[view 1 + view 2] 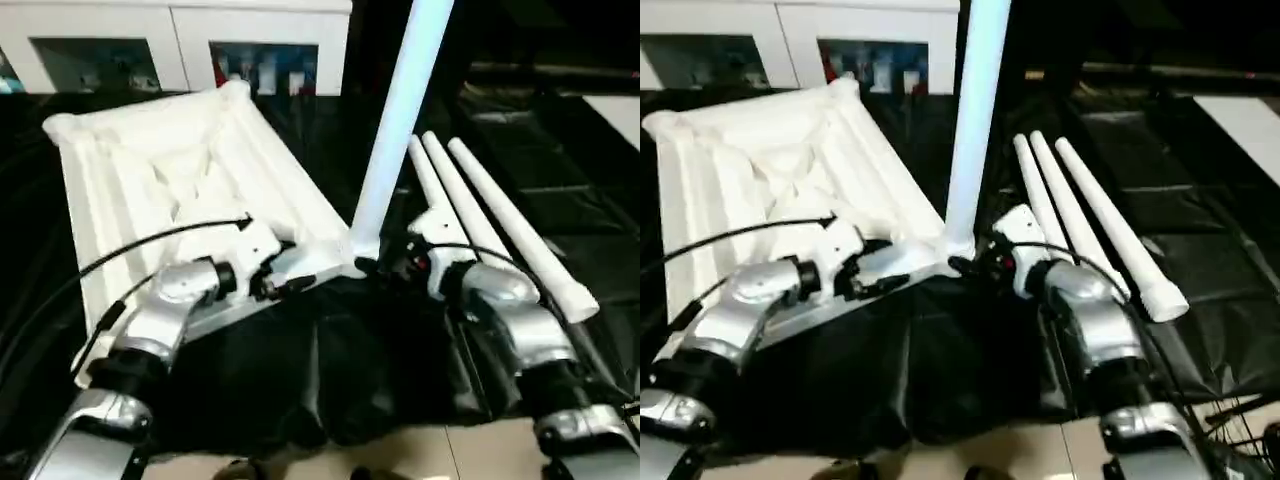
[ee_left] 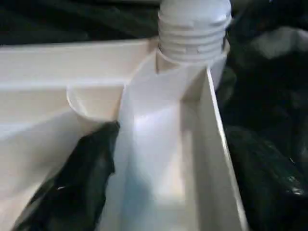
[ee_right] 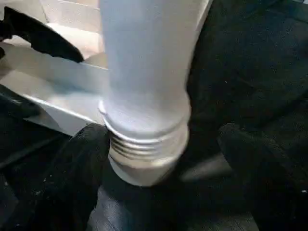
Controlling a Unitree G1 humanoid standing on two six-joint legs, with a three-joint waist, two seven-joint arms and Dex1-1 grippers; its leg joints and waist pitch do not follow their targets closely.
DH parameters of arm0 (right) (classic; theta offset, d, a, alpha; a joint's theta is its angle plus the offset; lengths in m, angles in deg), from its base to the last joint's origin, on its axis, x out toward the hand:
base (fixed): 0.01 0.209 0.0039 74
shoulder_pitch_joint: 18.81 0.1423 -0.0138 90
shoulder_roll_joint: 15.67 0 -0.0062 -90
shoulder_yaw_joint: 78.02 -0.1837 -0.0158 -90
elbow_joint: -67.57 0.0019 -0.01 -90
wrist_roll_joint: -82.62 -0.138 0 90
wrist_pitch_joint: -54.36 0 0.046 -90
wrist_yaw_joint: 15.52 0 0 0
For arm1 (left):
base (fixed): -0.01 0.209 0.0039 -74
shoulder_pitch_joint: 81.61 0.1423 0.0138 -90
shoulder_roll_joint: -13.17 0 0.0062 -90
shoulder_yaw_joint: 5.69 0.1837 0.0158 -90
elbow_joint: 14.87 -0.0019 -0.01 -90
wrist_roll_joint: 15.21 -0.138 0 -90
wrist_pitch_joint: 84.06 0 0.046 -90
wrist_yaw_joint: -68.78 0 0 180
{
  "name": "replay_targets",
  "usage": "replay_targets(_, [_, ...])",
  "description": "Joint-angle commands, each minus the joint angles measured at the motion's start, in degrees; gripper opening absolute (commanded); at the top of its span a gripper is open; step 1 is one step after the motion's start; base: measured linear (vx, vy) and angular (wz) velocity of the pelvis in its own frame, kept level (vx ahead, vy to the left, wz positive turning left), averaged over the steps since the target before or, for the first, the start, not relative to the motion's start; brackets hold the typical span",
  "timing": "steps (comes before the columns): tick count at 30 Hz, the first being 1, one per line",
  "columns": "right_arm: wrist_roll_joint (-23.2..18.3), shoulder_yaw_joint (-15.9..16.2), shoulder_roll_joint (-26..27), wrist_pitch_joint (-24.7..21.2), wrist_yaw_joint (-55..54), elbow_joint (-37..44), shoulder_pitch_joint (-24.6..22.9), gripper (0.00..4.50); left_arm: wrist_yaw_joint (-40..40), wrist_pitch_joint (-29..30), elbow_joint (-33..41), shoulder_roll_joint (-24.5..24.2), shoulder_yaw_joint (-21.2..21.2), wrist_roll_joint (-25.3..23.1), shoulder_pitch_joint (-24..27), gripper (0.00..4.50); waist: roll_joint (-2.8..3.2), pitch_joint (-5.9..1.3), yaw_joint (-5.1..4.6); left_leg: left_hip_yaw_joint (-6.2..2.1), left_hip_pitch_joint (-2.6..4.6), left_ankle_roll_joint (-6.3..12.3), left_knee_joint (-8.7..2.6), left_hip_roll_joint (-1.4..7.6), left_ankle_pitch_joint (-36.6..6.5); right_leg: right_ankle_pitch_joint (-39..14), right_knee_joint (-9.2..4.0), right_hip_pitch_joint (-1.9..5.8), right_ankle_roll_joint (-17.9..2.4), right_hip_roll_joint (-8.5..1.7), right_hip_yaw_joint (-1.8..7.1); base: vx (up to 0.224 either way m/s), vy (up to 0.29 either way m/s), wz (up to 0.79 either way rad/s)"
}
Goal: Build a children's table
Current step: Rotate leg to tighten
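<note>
Still, the upright leg (image 1: 398, 120) sits only partly threaded in the corner socket of the tabletop (image 1: 170, 170) at the black table's (image 1: 380, 370) near edge. The right pincer (image 3: 163, 163) stands released beside it, the left pincer (image 1: 285, 285) open at the rim, so the leg could topple or cross-thread if nudged.

one table top (image 1: 180, 170), four legs (image 1: 400, 120), two grippers (image 1: 290, 285)

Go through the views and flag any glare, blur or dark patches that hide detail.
Left eye view: the table top is overexposed, ribs washed out; the black cover swallows detail. Left wrist view: the rim glares; a near finger is blurred. Right wrist view: the upright leg is soft and blown out, though its thread reads.
</note>
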Motion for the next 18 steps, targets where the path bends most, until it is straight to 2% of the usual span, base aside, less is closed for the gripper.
replay_targets(1, [-0.7, -0.9, -0.7, -1.1, 0.5, 1.6, -1.1, 4.0, 3.0, 2.0, 0.8, -0.9, 0.2, 0.7, 2.0, 4.13, 0.39, -3.75, 0.48, -2.06, 1.53, 6.25, -2.83, 5.16, -7.7, -1.0, -2.28, 2.78, -16.9, -5.19, 2.84, 0.0, 0.0, 0.0])
replay_targets(2, [-0.8, -0.9, -0.8, -1.2, 0.5, 1.8, -1.2, 4.0, 3.3, 2.4, 1.4, -1.2, -0.3, 1.3, 2.1, 4.18, 0.45, -3.69, 0.42, -2.06, 1.62, 5.54, -2.95, 5.26, -8.7, -2.7, -2.44, 2.72, -16.8, -5.09, 2.86, 0.0, 0.0, 0.0])
replay_targets(3, [-1.1, -0.7, -1.0, -1.7, 1.1, 2.9, -1.8, 4.0, 4.2, 3.9, 3.0, -1.6, -2.1, 4.2, 2.5, 4.23, 0.56, -3.64, 0.45, -2.07, 1.72, 4.84, -3.02, 5.26, -9.3, -3.6, -2.43, 2.67, -16.7, -4.99, 2.85, 0.0, 0.0, 0.0])
replay_targets(6, [-1.3, -0.6, -0.9, -2.0, 1.5, 3.7, -2.2, 4.0, 4.3, 5.0, 4.1, -1.8, -4.2, 6.9, 2.5, 4.44, 0.59, -3.62, 0.44, -2.06, 1.8, 3.88, -3.07, 5.28, -10.3, -4.6, -2.44, 2.53, -16.8, -4.93, 2.85, 0.0, 0.0, 0.0])
replay_targets(12, [-1.9, -1.0, -0.5, -2.5, 0.9, 4.9, -2.7, 4.0, 3.1, 8.3, 7.5, -1.2, -8.8, 11.7, 2.1, 4.44, 0.63, -3.39, 0.49, -2.2, 1.84, 2.46, -3.16, 5.21, -12.5, -7.4, -2.64, 2.44, -16.1, -5.12, 3.03, 0.0, 0.0, 0.0])
replay_targets(14, [-2.0, -1.4, -0.3, -2.4, 0.3, 5.4, -2.9, 4.0, 2.6, 11.5, 9.7, -0.5, -11.1, 15.2, 1.7, 4.44, 0.64, -3.35, 0.47, -2.13, 1.91, 2.15, -3.17, 5.15, -12.8, -8.0, -2.69, 2.38, -15.9, -5.08, 3.07, 0.0, 0.0, 0.0])
replay_targets(15, [-2.2, -1.8, -0.1, -2.6, 0.0, 5.8, -3.0, 4.0, 1.7, 15.3, 11.7, 0.3, -12.8, 18.3, 1.5, 4.44, 0.79, -3.35, 0.49, -2.1, 1.93, 1.81, -3.14, 5.18, -12.4, -7.3, -2.44, 2.37, -16.1, -5.04, 3.06, 0.0, 0.0, 0.0])
replay_targets(18, [-2.5, -2.1, 0.0, -3.0, -0.1, 6.5, -3.3, 4.0, 0.6, 20.7, 15.5, 1.3, -14.6, 22.9, 1.8, 4.44, 0.76, -3.35, 0.53, -2.13, 1.77, 2.36, -3.05, 5.01, -11.6, -6.0, -2.43, 2.49, -16.4, -4.9, 3.01, 0.0, 0.0, 0.0])
